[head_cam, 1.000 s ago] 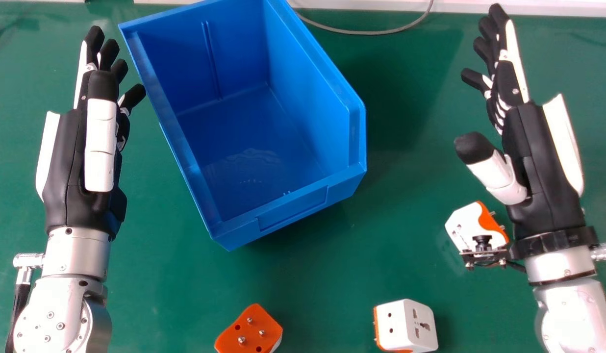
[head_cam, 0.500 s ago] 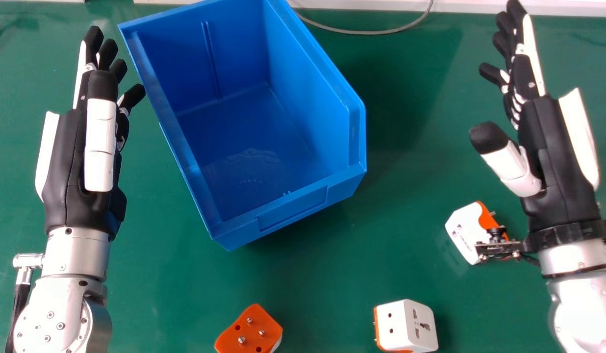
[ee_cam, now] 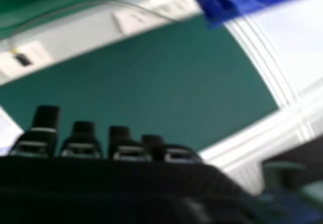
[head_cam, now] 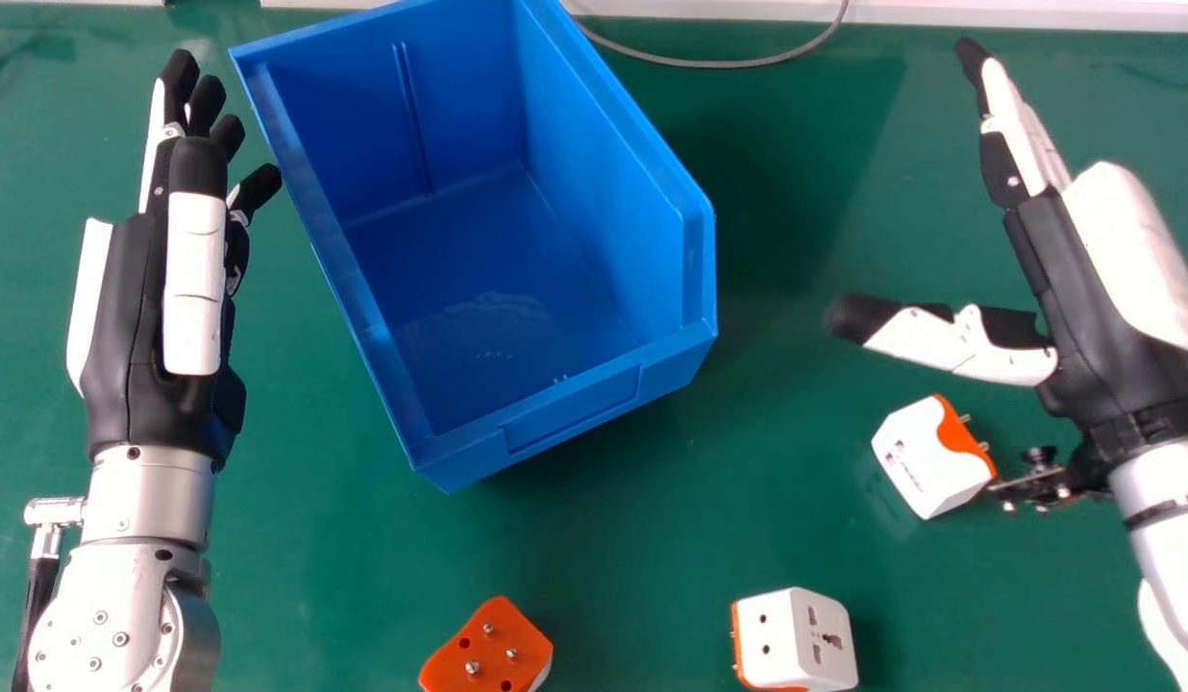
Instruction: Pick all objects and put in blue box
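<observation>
Right Hand Spread Wide, Three Adapters Outside the Blue Box

Nearest, at the head view's bottom edge, an orange-faced plug adapter with metal pins pointing up [head_cam: 486,644] lies partly cut off by the frame. To its right, across a broad stretch of glossy green tabletop [head_cam: 652,557], sits a boxy white socket adapter with orange trim [head_cam: 810,636], close to the same edge.

Farther in and to the right, a tilted white adapter with an orange back [head_cam: 926,457] rests on the green, its pins facing right. A small black camera on a bracket [head_cam: 1039,479] comes right up to its corner; whether they touch, I cannot tell.

Beyond that adapter, the right hand [head_cam: 1084,288] has its fingers straight and its thumb stuck out sideways toward the box, holding nothing. A strip of green separates thumb tip from box.

The deep blue plastic box [head_cam: 570,408] stands askew between the hands, its low front wall toward the adapters and its far rim cut off by the top edge. The left hand [head_cam: 123,317], fingers extended, is near its left rim, with less room there.

Farthest, a thin grey cable [head_cam: 719,63] curves along the white border [head_cam: 940,13].
</observation>
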Motion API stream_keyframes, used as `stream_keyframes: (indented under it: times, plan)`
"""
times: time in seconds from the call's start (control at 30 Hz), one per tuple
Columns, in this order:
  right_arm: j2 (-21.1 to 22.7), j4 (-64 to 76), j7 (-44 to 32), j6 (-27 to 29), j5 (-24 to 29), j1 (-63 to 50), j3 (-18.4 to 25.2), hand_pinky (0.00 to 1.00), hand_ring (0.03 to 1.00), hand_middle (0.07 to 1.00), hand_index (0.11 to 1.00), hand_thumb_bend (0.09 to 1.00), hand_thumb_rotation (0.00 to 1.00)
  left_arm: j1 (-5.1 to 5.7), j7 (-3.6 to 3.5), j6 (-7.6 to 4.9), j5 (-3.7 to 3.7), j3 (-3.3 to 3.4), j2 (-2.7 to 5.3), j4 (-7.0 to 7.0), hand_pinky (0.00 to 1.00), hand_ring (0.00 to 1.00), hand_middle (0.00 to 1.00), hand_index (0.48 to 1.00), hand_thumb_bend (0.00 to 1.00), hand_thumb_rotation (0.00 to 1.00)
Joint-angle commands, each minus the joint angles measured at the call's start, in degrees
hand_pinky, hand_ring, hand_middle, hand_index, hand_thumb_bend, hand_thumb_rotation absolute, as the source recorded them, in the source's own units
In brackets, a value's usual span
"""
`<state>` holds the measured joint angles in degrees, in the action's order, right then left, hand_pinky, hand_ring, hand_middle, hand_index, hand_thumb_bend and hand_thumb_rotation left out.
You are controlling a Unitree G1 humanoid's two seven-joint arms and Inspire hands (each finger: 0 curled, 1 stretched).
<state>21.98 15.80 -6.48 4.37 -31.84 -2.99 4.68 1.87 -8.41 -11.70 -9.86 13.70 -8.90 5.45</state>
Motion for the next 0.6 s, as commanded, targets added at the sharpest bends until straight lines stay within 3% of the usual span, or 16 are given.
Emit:
stream_keyframes:
  times: [0.0, 0.13, 0.3, 0.43, 0.5, 0.57]
  plan:
    - [2.3, 5.1, -3.6, -4.0, -2.0, -0.7, 0.1, 0.88, 0.977, 0.997, 1.000, 0.927, 0.81, -0.86, 0.48, -0.46, -0.05, -0.26, 0.17, 1.35, 0.91, 0.98, 1.00, 0.991, 0.82, 0.97]
    - [4.5, 10.7, -10.9, -10.6, -2.8, -1.2, 0.3, 0.86, 0.968, 0.992, 0.998, 0.932, 0.77, -1.40, 0.90, -0.38, -0.05, -0.44, 0.49, 0.96, 0.91, 0.98, 1.00, 0.992, 0.82, 0.97]
    - [8.4, 19.1, -22.5, -20.3, -4.3, -0.2, 0.1, 0.84, 0.953, 0.985, 0.993, 0.936, 0.72, -2.36, 0.79, 1.10, -0.55, -0.80, 0.39, 0.68, 0.91, 0.98, 1.00, 0.991, 0.82, 0.97]
    - [13.7, 23.9, -31.1, -24.7, -6.3, 1.4, 0.1, 0.74, 0.894, 0.977, 0.991, 0.955, 0.63, -3.11, 0.20, 1.42, -0.57, -1.04, 0.04, 0.29, 0.92, 0.98, 1.00, 0.992, 0.83, 0.96]
    - [16.2, 25.1, -35.0, -26.7, -6.5, 2.8, 0.1, 0.74, 0.894, 0.977, 0.991, 0.955, 0.63, -3.32, -0.14, 1.83, -0.99, -0.99, -0.04, 0.29, 0.92, 0.98, 1.00, 0.992, 0.83, 0.96]
    - [18.6, 25.6, -38.3, -28.0, -5.9, 4.5, 0.1, 0.74, 0.894, 0.977, 0.991, 0.955, 0.63, -3.48, -0.08, 1.81, -0.96, -0.91, 0.04, 0.13, 0.92, 0.98, 1.00, 0.992, 0.83, 0.96]
